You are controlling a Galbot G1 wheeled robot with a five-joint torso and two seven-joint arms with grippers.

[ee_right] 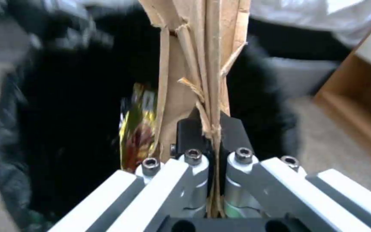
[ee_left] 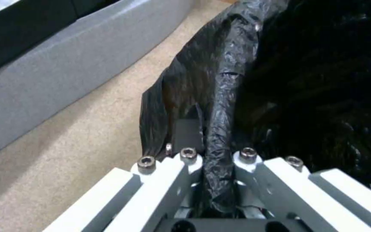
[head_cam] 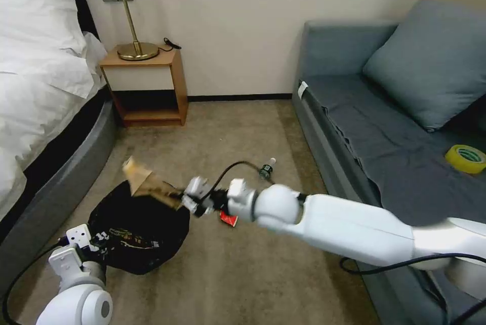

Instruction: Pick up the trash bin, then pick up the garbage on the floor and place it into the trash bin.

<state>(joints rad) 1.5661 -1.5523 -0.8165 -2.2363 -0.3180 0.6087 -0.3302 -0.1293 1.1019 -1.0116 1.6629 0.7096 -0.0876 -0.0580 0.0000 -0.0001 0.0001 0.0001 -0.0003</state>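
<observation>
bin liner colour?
Black, crinkled plastic bag lining the trash bin; left wrist view shows it best.

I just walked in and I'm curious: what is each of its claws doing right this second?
Left gripper: closed on the black-bagged rim of the trash bin.
Right gripper: closed on the tan paper, held over the bin.

A carpeted bedroom: white-sheeted bed (head_cam: pixel 35 77), wooden nightstand (head_cam: pixel 147 84) with brass lamp (head_cam: pixel 132 16), grey sofa (head_cam: pixel 395 112).

One bin (head_cam: pixel 136 244), four bits of trash: paper (head_cam: pixel 147 180), wrapper (ee_right: pixel 136 129), red packet (head_cam: pixel 229 219), bottle (head_cam: pixel 267 168). One tape roll (head_cam: pixel 466 158) at 3 o'clock.
</observation>
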